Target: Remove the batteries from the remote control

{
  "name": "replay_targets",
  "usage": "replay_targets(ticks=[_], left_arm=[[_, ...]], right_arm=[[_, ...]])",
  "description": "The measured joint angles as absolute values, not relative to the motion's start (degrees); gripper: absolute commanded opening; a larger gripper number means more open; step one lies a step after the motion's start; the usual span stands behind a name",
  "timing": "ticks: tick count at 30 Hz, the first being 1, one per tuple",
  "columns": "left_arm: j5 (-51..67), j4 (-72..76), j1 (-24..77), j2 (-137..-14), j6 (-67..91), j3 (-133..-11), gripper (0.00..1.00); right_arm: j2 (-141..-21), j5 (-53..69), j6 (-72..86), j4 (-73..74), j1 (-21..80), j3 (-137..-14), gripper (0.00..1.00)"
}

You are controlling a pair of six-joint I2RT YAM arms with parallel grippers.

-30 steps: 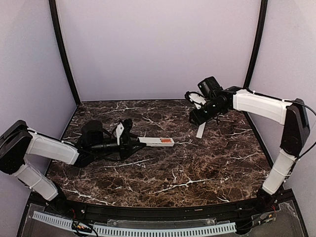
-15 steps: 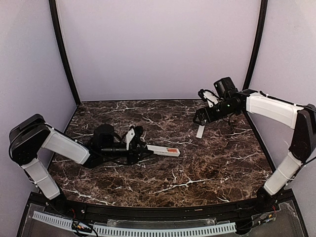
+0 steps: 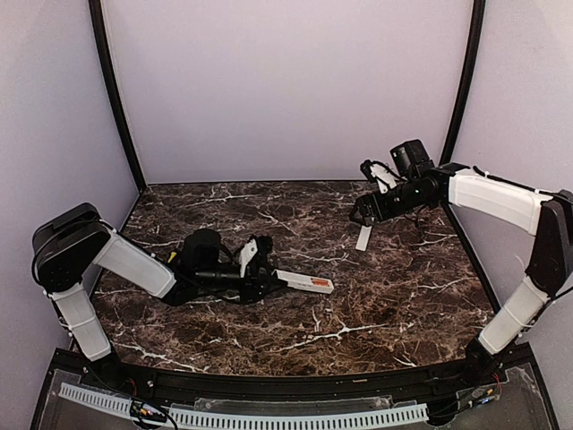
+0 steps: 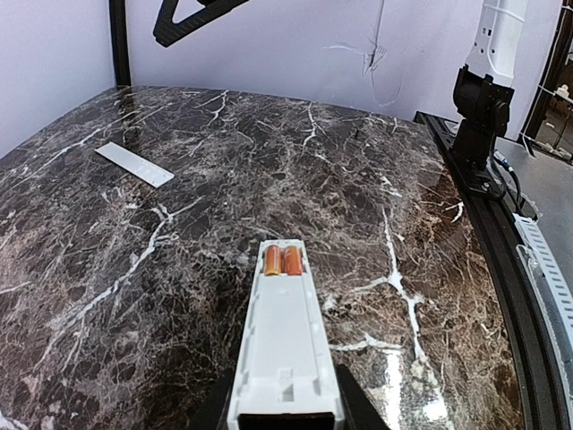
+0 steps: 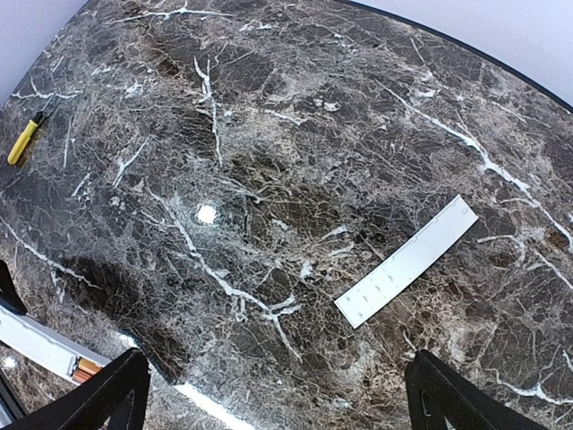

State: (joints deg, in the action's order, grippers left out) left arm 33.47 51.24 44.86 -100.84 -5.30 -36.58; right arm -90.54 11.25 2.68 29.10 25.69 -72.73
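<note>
Light even and diffuse from overhead; pale lilac walls (image 3: 286, 90) flat, shadowless. Glossy dark brown white-veined marble surface (image 3: 358, 313) throws a small white hotspot mid-left in the right wrist view and a broader sheen low right in the left wrist view. Soft shadow patches only. Top view slightly soft. Slim white rectangular remote control (image 4: 285, 349) crisp near the lens. Wrist views bend at the edges.
</note>
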Motion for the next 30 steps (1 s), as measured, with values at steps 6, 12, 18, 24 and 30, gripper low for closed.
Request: replay_targets(ticks=[6,12,18,24,30], left_arm=[[33.58,50.0,44.97,-102.67,-7.11,-37.15,0.01],[33.63,46.52,44.97,-103.48,-11.42,-38.59,0.04],[33.63,45.78,44.99,-103.5,-14.13,-38.74,0.21],[33.32,45.21,44.97,-103.5,-16.6,-38.74,0.3],[31.79,44.21,44.99,-104.22,-18.17,-38.74,0.37]], right_arm=[[-90.52,11.84,2.68,28.47,25.69,-72.05,0.99],[-90.52,12.03,2.68,28.21,25.69,-71.42,0.99],[-90.52,12.34,2.72,27.75,25.69,-70.81,0.99],[-90.52,13.06,3.11,26.87,25.69,-70.43,0.99],[-90.52,13.58,3.49,26.7,25.69,-70.02,0.99]])
